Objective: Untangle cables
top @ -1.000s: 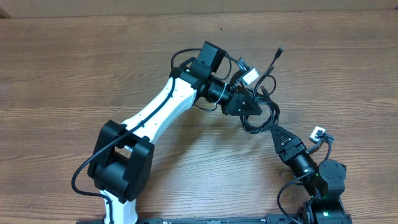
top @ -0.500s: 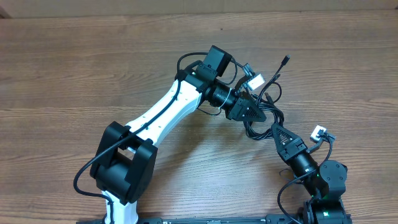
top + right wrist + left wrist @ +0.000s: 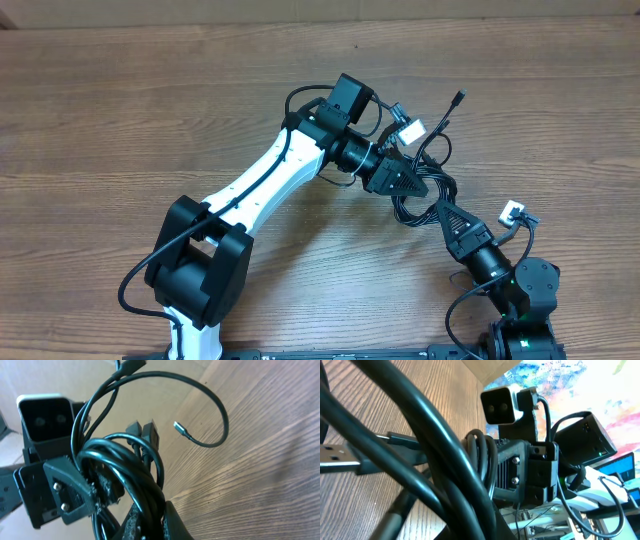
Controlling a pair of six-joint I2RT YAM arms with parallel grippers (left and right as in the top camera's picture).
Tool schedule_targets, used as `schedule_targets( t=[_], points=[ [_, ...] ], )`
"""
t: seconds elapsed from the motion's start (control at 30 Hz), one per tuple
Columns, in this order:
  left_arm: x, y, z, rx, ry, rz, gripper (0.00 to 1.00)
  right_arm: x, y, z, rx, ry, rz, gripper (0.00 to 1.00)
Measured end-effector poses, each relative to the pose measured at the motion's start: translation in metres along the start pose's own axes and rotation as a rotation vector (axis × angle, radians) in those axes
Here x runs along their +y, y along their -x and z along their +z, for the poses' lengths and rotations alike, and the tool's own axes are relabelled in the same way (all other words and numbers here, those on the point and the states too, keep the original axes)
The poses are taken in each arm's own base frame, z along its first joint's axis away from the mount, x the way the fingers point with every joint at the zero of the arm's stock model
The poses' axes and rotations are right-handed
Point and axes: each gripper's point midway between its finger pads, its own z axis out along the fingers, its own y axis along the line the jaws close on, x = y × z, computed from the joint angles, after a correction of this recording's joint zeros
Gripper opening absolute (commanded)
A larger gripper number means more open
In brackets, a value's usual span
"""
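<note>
Wood-grain tabletop (image 3: 150, 100) fills the overhead view, and the two arms meet over it right of centre. Between them sit the cables (image 3: 408, 212), a tight black bunch of loops, with one free plug end (image 3: 458, 97) sticking out up and to the right. Over the past second the left arm swung a little down the view and to the right and carried the bunch with it. In the last half second it has stayed put, and so has the right arm, with a short span of looped cable still between the two grips. Both pairs look clenched on the cables. In the right wrist view the cords run down between that arm's own fingertips at the bottom edge and also wrap across the pad of the left pair opposite, though how firmly the left pair pinches is hard to tell. The left wrist view shows thick black loops across the lens, with the right gripper and its arm beyond them. A thin strand (image 3: 225, 410) curls free over the wood to a small metal tip. Judged from this, nothing has come loose yet. Holding still gives no separation, so the knot remains bunched and the task looks early. A fresh hold on a single cord, then a pull apart, seems the likely need.
</note>
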Motion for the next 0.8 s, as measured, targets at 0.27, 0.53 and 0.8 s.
schedule_targets(
  t=[0.27, 0.53, 0.8],
  points=[
    [0.004, 0.025, -0.004, -0.068, 0.015, 0.010, 0.04, 0.013, -0.008, -0.001, 0.055, 0.063, -0.071, 0.04],
    [0.022, 0.018, -0.005, -0.056, 0.129, -0.112, 0.04, 0.063, -0.016, -0.010, 0.121, 0.300, -0.199, 0.04],
    [0.012, 0.015, -0.002, -0.043, 0.154, -0.152, 0.04, 0.086, -0.014, -0.018, 0.112, 0.411, -0.277, 0.04]
  ],
)
